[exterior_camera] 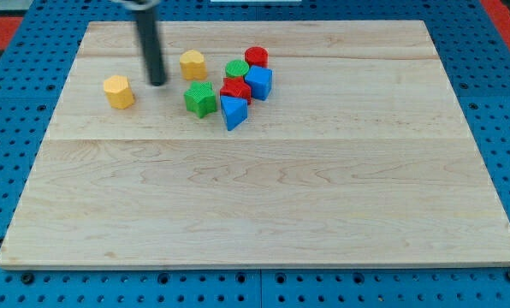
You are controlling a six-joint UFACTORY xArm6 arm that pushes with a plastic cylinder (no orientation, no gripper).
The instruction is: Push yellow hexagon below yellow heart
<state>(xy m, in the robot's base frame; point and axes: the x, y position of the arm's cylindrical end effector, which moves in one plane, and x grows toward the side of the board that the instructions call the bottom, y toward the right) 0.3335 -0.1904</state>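
Two yellow blocks lie in the upper left of the wooden board (255,197). The one that looks like the yellow heart (193,64) lies just left of a cluster of blocks. The other, which seems to be the yellow hexagon (118,91), lies alone further left and slightly lower. Their shapes are hard to make out at this size. My tip (158,84) stands on the board between them, apart from both, below and left of the heart and right of the hexagon.
A tight cluster lies right of the heart: a green block (200,98), a green round block (236,68), a red cylinder (256,57), a red block (235,89), a blue block (258,82) and a blue triangle (232,112).
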